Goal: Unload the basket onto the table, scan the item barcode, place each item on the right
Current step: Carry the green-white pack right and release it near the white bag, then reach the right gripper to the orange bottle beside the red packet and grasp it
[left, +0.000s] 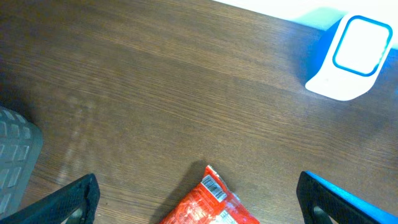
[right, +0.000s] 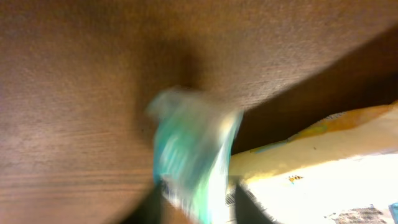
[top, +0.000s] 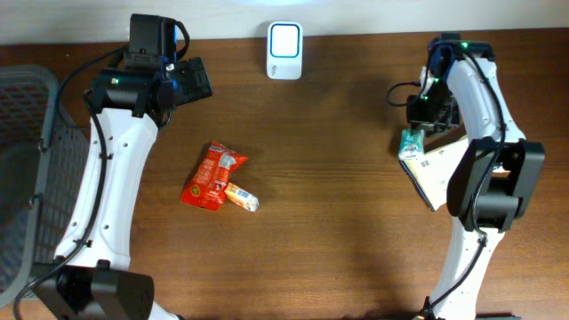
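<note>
Hovering wide open and empty, the left pincer [top: 191, 80] has the red snack packet [top: 212, 176] lying back toward its own base, flat on the desk [top: 338, 222], long axis slanting, barcode [left: 212, 185] up, well apart from the scanner [top: 284, 51]. Left arm is clearly nearer. Right pincer [top: 425, 116] is at a teal packet [top: 410, 142]; too blurred to tell its grip.

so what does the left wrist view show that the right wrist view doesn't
Only the left wrist view: the white scanner, the red snack bag with its barcode facing up, and a corner of the grey basket. Only the right wrist view: a blurred teal packet beside a yellow and white package. Both: the brown wooden table.
</note>
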Tool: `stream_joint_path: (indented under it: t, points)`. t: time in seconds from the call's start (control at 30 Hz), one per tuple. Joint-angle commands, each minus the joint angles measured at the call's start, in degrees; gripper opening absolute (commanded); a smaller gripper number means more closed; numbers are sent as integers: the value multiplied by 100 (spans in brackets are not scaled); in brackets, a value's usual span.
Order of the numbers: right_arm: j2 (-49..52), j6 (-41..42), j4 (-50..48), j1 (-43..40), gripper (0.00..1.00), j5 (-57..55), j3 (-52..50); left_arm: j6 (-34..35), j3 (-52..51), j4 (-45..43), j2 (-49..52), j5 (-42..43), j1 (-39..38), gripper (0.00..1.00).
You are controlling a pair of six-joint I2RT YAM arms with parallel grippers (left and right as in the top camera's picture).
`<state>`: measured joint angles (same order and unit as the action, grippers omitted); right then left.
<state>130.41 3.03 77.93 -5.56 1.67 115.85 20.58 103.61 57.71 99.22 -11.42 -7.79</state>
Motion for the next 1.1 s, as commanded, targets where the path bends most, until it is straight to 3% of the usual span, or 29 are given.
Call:
stream_joint_path:
  t: [0.0,0.03,0.1,0.17,0.3,0.47,0.53,0.8,1.07]
  points:
    - [-116,-208,225,35,51,870,321,-90,31,4,-2,-39,4,99]
    - [-116,-295,317,57,52,1141,511,-90,31,4,-2,-39,4,99]
    - [-118,-411,581,227,72,1547,1097,-90,31,4,-2,-39,4,99]
    - [-118,-437,693,625,80,1729,1307,-90,31,4,-2,-39,4,99]
    - [-2,-905,636,2070,79,2514,863,-90,31,4,-2,-39,4,99]
    - [26,-1480,234,3499,80,2461,319,-90,31,4,-2,-39,4,99]
    - [26,-1464,-164,4054,87,2212,127,-90,31,4,-2,-39,4,99]
    - [26,-962,-949,4503,86,2142,-138,-90,31,4,-2,-39,4,99]
    - [26,-885,-1644,4924,70,1259,-621,-87,31,4,-2,-39,4,99]
